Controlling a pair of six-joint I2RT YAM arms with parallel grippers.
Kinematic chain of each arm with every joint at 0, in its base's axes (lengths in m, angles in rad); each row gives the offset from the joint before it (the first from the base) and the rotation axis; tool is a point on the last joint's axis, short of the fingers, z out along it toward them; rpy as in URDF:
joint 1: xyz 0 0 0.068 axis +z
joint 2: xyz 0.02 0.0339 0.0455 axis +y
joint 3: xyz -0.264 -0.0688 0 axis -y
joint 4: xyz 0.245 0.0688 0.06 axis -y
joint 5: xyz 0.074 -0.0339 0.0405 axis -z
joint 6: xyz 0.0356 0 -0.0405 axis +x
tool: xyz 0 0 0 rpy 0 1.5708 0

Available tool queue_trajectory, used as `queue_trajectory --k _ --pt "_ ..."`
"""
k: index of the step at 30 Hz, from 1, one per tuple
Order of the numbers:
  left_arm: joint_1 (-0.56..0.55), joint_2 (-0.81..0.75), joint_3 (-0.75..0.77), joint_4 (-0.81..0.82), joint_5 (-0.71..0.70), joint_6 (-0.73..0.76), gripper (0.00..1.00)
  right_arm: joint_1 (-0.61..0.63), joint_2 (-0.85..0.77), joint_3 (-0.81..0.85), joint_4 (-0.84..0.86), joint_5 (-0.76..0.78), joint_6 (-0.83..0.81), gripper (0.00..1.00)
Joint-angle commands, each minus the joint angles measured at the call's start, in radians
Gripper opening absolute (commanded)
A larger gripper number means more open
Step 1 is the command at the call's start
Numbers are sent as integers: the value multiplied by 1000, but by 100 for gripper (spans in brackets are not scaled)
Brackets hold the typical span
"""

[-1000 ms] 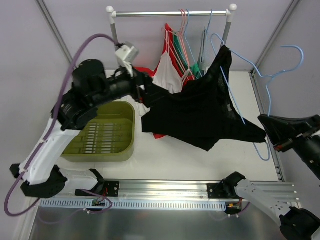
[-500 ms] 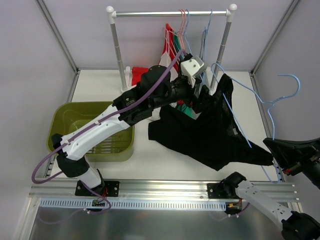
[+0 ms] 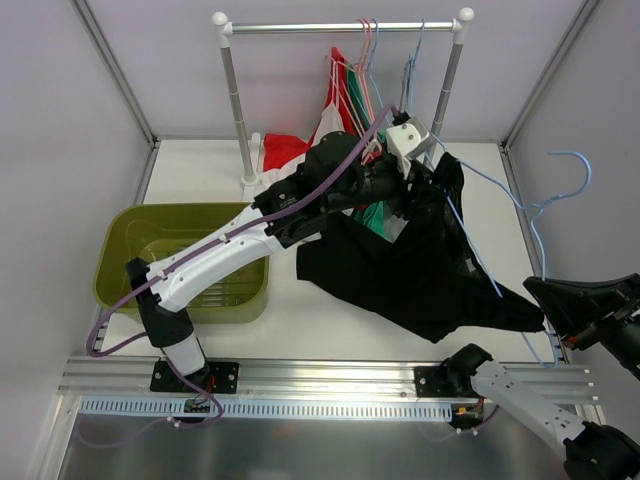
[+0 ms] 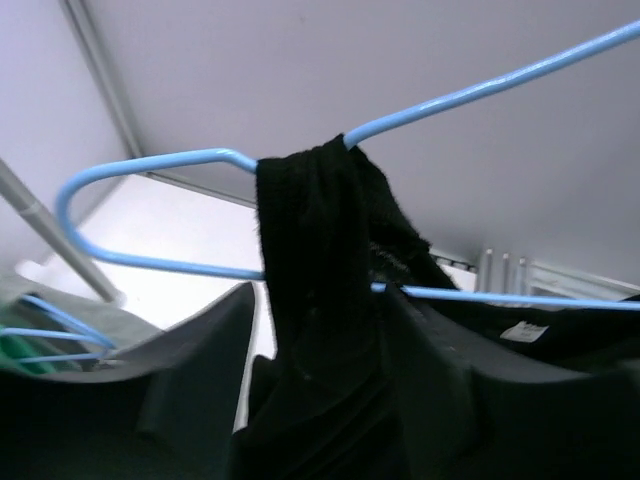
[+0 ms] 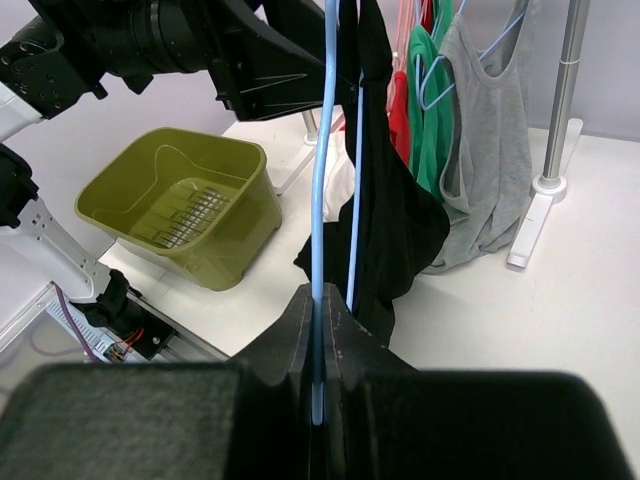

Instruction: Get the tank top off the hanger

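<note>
By the rack [image 3: 340,27] at the desk's [image 3: 300,320] back edge, the right tool [image 5: 318,310] clamps the blue hanger [image 5: 324,150], black tank top [image 3: 420,270] sagging; the left tool [image 3: 418,180] is half open.

An olive-green bin [image 3: 112,268] with a slotted floor sits on the left side of the white table [image 3: 300,325]. At the far edge stands a clothes rack [image 3: 340,27]. Its bar carries a red and white garment [image 3: 328,125], a green one [image 5: 440,110] and a grey tank top [image 5: 490,170], some on pink hangers [image 3: 366,45]. A red cloth [image 3: 285,147] lies beside the rack's left post. A slotted metal rail [image 3: 330,375] runs along the near edge.
</note>
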Motion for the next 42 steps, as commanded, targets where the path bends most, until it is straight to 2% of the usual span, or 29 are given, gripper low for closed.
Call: queue_trajectory --k 1,2,3,5,6,10,11,15,18,21,22,28,29,31,32,34,35,37,38,39,42 --pt "-3 12 41 79 67 -18 45 9 22 -7 53 20 0 0" --pt "-3 13 39 79 56 -19 33 7 19 -13 55 31 -2 0" --pt "-5 12 36 79 41 -16 17 9 16 -16 55 39 -2 1" --pt "-3 4 19 79 -39 -21 8 12 5 -30 55 80 -5 0" --pt "-3 -11 10 82 -77 -24 0 14 1 -39 55 95 -8 0" --pt "-3 -57 -31 83 -333 -53 0 30 -21 -96 50 105 -31 1" --pt "-3 -65 -48 83 -452 -59 0 32 -28 -110 47 88 -37 1" --pt "11 -89 -73 77 -706 -90 0 35 -64 -182 41 11 -60 1" --pt "61 -108 -87 36 -754 -180 0 37 -102 -234 64 -97 -66 1" --pt "155 -117 -91 -44 -644 -309 0 35 -137 -240 76 -164 -72 1" --pt "176 -119 -99 -56 -563 -349 0 37 -149 -237 81 -164 -69 0" --pt "204 -119 -143 -50 -308 -348 0 37 -249 -292 199 -107 -63 0" --pt "204 -112 -140 -49 -203 -348 0 37 -260 -329 249 -105 -66 1" --pt "195 -102 -146 -41 -78 -345 0 37 -297 -372 312 -96 -72 0" --pt "183 -99 -152 -24 30 -337 0 37 -312 -439 405 -95 -74 0" --pt "123 -108 -183 -6 117 -294 0 37 -370 -538 537 -95 -75 0" --pt "98 -121 -198 14 207 -283 0 37 -386 -596 693 -101 -77 1" --pt "25 -138 -278 53 283 -279 0 37 -406 -749 847 -124 -106 0" --pt "0 -161 -310 72 313 -274 0 38 -403 -791 991 -137 -121 0" --pt "-26 -172 -344 102 335 -270 0 37 -395 -858 1062 -154 -130 0" --pt "-104 -200 -470 128 308 -289 0 37 -349 -940 1360 -225 -155 1"
